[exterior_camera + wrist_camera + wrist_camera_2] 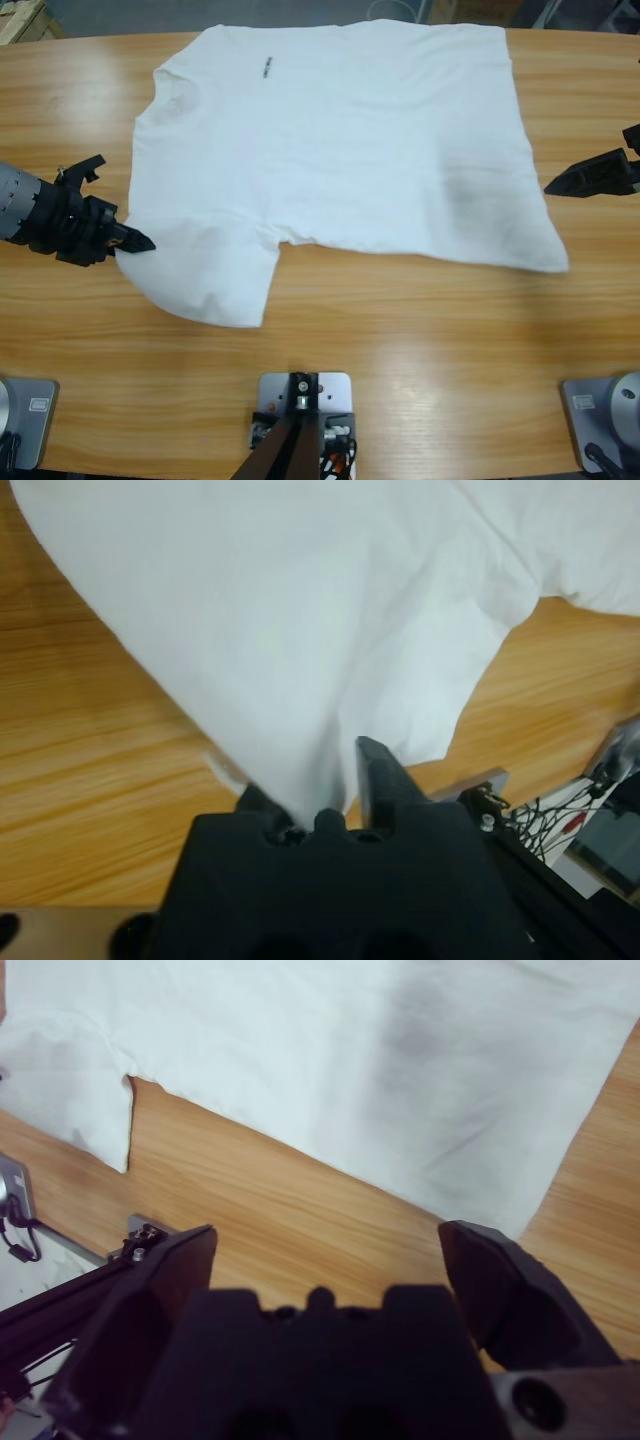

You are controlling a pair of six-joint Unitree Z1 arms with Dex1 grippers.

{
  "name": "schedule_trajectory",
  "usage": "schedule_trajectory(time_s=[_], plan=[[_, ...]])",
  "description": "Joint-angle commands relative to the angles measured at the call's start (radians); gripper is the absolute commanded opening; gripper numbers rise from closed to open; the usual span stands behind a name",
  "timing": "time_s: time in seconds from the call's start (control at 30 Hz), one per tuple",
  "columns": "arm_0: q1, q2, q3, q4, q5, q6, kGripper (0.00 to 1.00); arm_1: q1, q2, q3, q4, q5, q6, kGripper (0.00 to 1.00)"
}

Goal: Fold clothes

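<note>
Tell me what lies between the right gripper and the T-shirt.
Only bare wooden table; the right gripper hovers just off the T-shirt hem, clearest in the high view.

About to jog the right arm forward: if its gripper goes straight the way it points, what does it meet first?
Probably the T-shirt. The right gripper, jaws open, points across bare table at the shirt's lower edge. Its height is unclear, so it might pass over the cloth.

White T-shirt (340, 150) lies spread on the wooden table (400, 330); left gripper (135, 242) touches its sleeve; right gripper (560, 184) sits beside the hem.
</note>
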Motion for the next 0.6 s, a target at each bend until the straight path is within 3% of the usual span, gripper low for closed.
schedule_trajectory(time_s=[0.03, 0.33, 0.6], plan=[[0.012, -0.022, 0.032, -0.014, -0.012, 0.029, 0.0, -0.002, 0.011, 0.023, -0.002, 0.002, 0.034, 0.826], [0.015, -0.027, 0.021, -0.015, -0.013, 0.038, 0.0, -0.188, 0.007, 0.104, -0.046, 0.095, 0.244, 0.826], [0.032, -0.076, -0.04, -0.015, -0.013, 0.035, 0.0, -0.266, -0.033, 0.375, -0.347, 0.139, 0.438, 0.826]])
